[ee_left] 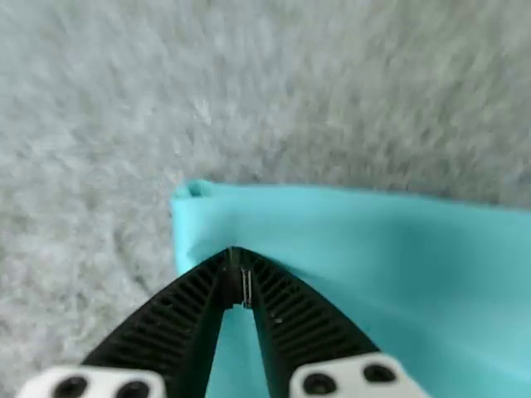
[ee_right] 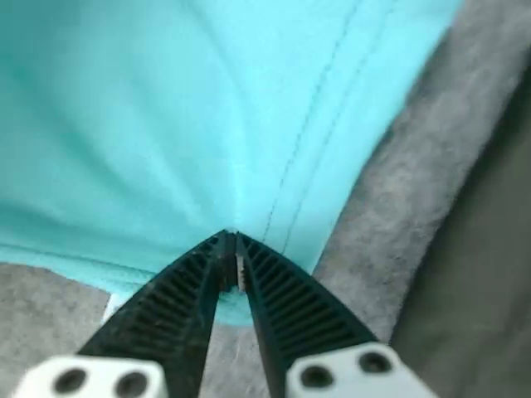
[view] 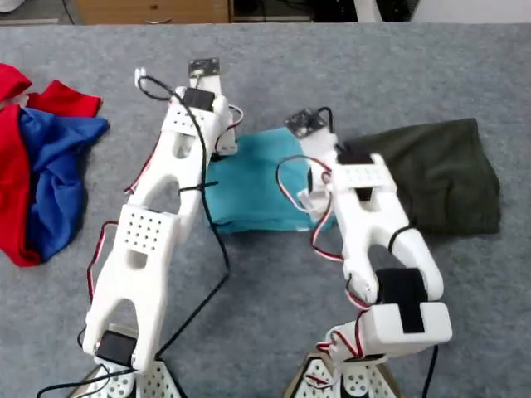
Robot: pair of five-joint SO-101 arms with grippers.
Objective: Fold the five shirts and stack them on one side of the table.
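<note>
A folded teal shirt (view: 257, 189) lies mid-table between the two arms. My left gripper (ee_left: 236, 278) is shut, its black fingertips resting on the teal shirt (ee_left: 373, 257) just inside one corner. My right gripper (ee_right: 231, 253) is also shut, pinching the teal shirt (ee_right: 166, 124) at its hemmed edge on the side nearest the dark green shirt (view: 440, 174). That green shirt lies folded at the right, close to the teal one. A red shirt (view: 21, 166) and a blue shirt (view: 58, 166) lie crumpled together at the far left.
Grey felt-like cloth (view: 274, 307) covers the table. The left arm (view: 158, 224) and right arm (view: 373, 232) reach over the near half from their bases at the front edge. Wooden furniture (view: 149, 10) stands beyond the far edge.
</note>
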